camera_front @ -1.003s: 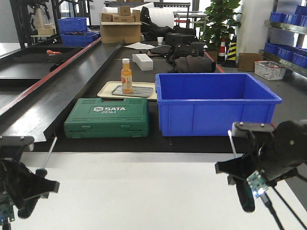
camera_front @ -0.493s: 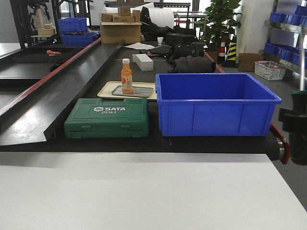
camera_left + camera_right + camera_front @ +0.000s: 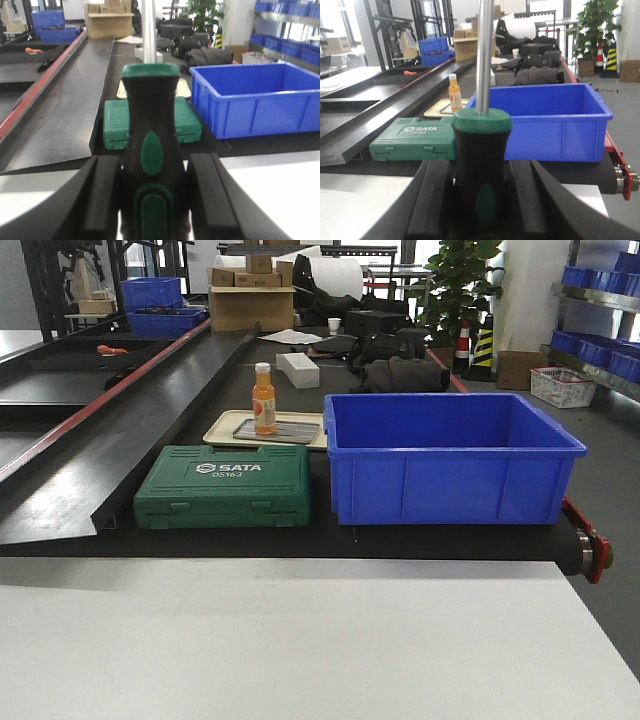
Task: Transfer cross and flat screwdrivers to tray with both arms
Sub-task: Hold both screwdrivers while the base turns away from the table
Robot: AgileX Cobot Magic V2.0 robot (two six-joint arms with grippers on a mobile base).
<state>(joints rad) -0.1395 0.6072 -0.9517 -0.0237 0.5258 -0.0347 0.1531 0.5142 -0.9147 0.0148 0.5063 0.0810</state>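
From the front you see the white table (image 3: 300, 650), with a green tool case (image 3: 222, 485) and a blue bin (image 3: 450, 455) beyond it. On your left wrist view, the left claw (image 3: 156, 196) pinches a screwdriver (image 3: 150, 125) by its handle, shaft pointing upward. On the right wrist view, the right claw (image 3: 480, 200) pinches the second screwdriver (image 3: 481, 145) likewise.

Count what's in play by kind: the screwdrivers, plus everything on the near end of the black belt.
Screwdrivers: 2
Green tool case: 1
Blue bin: 1
Trays: 2, beige tray and small grey tray on it
Orange bottle: 1
Total: 7
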